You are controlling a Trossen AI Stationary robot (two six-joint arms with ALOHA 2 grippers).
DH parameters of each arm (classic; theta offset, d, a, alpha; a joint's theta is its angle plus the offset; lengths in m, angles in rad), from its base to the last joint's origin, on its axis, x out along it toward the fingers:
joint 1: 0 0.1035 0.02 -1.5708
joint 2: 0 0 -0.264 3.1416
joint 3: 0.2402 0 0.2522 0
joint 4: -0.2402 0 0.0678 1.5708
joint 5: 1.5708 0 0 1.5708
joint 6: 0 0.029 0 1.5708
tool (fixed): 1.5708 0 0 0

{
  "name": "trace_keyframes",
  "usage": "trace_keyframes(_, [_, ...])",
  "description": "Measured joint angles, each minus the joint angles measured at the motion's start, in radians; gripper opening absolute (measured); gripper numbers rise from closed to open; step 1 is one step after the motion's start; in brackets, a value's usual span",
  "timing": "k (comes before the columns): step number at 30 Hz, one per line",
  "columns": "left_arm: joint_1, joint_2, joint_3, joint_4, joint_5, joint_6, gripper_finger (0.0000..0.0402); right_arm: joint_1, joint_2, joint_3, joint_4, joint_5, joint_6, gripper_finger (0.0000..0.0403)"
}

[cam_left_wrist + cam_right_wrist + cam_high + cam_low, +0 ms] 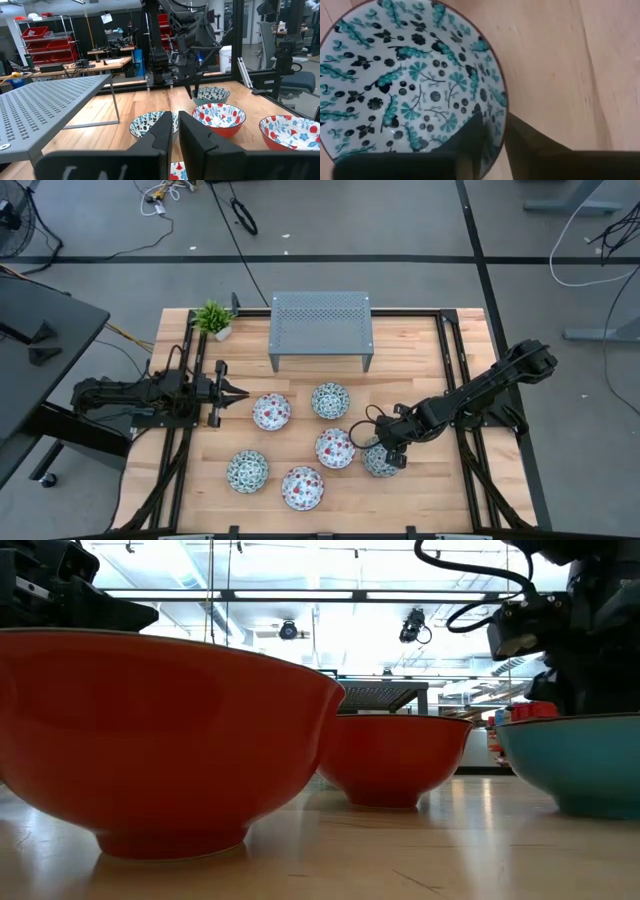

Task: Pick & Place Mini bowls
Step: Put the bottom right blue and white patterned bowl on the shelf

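Left claw (240, 391) waits at the tabletop's (420, 490) left edge, fingers together, gripping nothing. All six mini bowls sit on the wood in front of the grey perforated stand (320, 328), none yet moved onto it, so the task looks barely begun. Right claw (392, 455) is down over the rightmost green bowl (377, 463), one finger inside, one outside, pinching the rim (501, 107). No readable brands or writing visible.

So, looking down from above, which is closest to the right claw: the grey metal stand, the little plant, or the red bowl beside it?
From the right claw:
1. Red bowl, just beside it toward the table's middle.
2. Grey metal stand, at the table's far edge.
3. Little plant, far corner on the left arm's side.
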Motion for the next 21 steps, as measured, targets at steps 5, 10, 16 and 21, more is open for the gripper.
trace_keyframes(5, [0.000,0.000,0.000,0.000,0.000,0.000,0.0037,0.000,-0.005,0.003,0.009,-0.007,0.002,0.0025])
trace_keyframes(10, [0.000,0.000,0.000,0.000,0.000,0.000,0.0037,-0.001,-0.006,0.003,0.029,-0.020,0.002,0.0018])
trace_keyframes(16, [0.000,0.000,0.000,0.000,0.000,0.000,0.0037,0.000,-0.002,0.001,0.049,-0.033,0.021,0.0023])
trace_keyframes(21, [0.000,0.000,0.000,0.000,0.000,0.000,0.0037,0.000,-0.002,0.001,0.064,-0.050,0.024,0.0010])
